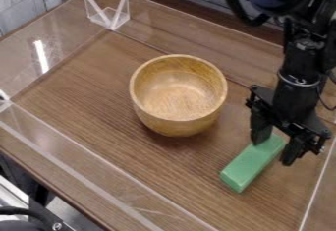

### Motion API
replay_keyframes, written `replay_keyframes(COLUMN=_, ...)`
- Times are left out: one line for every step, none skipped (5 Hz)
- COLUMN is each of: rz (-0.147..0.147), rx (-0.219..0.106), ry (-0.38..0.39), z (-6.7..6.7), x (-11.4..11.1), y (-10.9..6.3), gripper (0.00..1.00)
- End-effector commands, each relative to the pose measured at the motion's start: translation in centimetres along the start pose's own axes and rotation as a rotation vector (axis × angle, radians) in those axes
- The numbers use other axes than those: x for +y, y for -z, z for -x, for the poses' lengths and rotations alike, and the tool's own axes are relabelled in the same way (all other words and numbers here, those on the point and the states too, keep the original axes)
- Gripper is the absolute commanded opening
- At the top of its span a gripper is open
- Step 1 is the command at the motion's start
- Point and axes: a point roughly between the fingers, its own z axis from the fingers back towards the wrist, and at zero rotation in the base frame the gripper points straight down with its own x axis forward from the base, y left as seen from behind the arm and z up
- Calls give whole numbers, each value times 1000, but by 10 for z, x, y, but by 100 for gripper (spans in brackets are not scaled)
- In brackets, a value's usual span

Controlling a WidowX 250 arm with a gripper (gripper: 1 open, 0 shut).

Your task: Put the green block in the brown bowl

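Note:
The green block [250,169] lies flat on the wooden table [92,97] at the front right, its long axis running from near-left to far-right. My gripper [286,143] stands upright over the block's far end, one finger on each side of it, shut on that end. The block's near end looks to be resting on or just above the table. The brown bowl [179,94] sits empty in the middle of the table, a short way left of the gripper and block.
Clear acrylic walls [79,191] ring the table, with a low rim along the front and left edges. A small clear stand [108,12] sits at the back left. The black arm [296,19] rises at the right behind the gripper.

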Motion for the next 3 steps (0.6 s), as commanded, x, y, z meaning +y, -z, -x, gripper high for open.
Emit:
replay_keyframes(rz=6, rx=106, ry=1, z=11, x=12, y=31, gripper=100)
replay_keyframes(rz=7, rx=106, ry=-1, z=13, x=13, y=33, gripper=100)
replay_keyframes(rz=7, rx=107, ry=-3, z=15, x=14, y=35, gripper=100)
